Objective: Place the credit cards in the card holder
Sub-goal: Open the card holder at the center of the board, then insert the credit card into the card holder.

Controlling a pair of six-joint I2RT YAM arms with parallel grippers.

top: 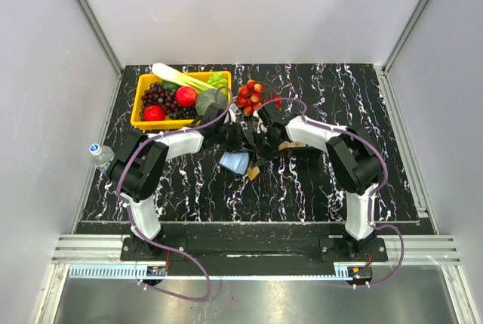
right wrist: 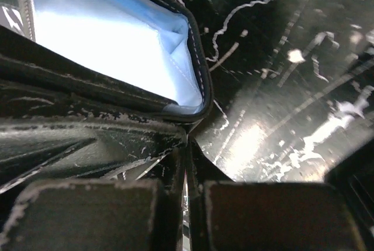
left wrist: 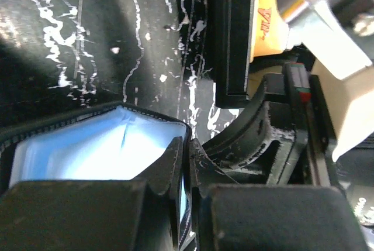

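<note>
Card holder [top: 235,162] pinched from both sides
Left claw [left wrist: 187,157] and right claw [right wrist: 186,143] each clench its rim, which looks light and floppy.

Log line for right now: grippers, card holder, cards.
left gripper: shut on card holder edge | right gripper: shut at holder corner, grip unclear | holder: open, blue lining showing | credit card: gold one outside holder

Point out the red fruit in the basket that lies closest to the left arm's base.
The red fruit in the basket's near-left corner. The other red fruit sits farther back, nearer the basket's middle, and looks pinker.
</note>
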